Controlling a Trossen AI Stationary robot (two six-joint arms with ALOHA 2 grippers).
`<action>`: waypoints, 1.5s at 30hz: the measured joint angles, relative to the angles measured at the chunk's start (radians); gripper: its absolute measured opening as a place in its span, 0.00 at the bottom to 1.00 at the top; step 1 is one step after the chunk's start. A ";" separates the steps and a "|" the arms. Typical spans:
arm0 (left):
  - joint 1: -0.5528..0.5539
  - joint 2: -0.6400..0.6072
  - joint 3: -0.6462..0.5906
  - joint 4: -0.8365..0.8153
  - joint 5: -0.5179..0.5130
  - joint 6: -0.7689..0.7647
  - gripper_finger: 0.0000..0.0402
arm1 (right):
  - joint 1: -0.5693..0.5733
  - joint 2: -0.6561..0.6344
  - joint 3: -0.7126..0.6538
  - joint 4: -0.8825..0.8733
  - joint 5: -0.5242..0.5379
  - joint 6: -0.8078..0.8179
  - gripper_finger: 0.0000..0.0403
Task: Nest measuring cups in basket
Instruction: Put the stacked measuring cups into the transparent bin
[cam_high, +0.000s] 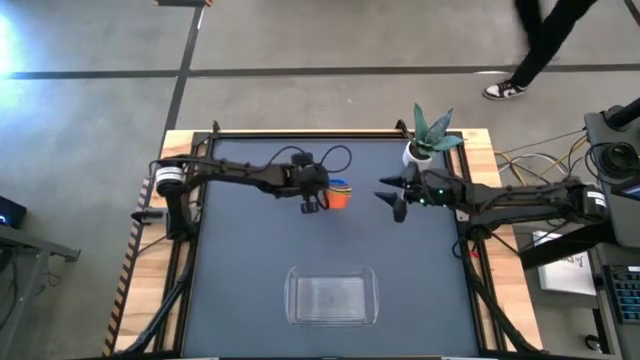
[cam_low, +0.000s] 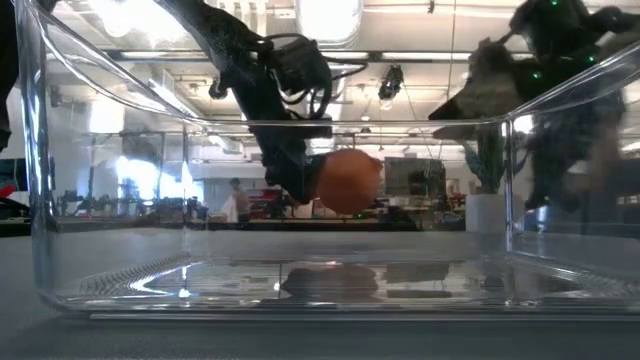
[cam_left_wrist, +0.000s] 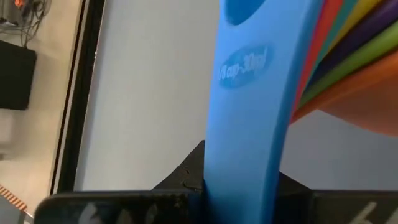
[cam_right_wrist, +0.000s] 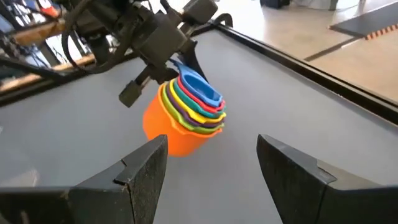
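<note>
A: Where's the stack?
B: I see the left gripper (cam_right_wrist: 177, 62) clamped on the flat handles of the nested coloured plastic measuring cups (cam_right_wrist: 186, 112), lifted, well apart from the clear rectangular plastic basket (cam_high: 331, 297). Right gripper (cam_right_wrist: 211, 165) gapes wide, facing it

Orange measuring cups (cam_right_wrist: 186, 115) stack with rainbow inner rims, clear basket (cam_high: 332, 297), dark table (cam_high: 250, 250)

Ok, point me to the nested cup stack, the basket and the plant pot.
nested cup stack (cam_right_wrist: 186, 112): right wrist view, on the coloured rims, above the orange outer cup.
basket (cam_high: 296, 300): high view, on its left wall.
plant pot (cam_high: 418, 153): high view, on the white rim, under the leaves.
</note>
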 joint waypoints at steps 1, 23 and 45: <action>-0.004 -0.002 -0.003 0.009 -0.003 -0.004 0.06 | 0.000 -0.004 -0.015 0.022 0.000 0.004 0.59; -0.083 -0.001 0.017 0.192 -0.115 0.087 0.06 | 0.000 0.030 -0.177 0.410 -0.114 0.052 0.59; -0.092 0.177 -0.003 0.257 -0.477 0.185 0.06 | 0.000 0.235 0.140 0.005 -0.096 -0.130 0.59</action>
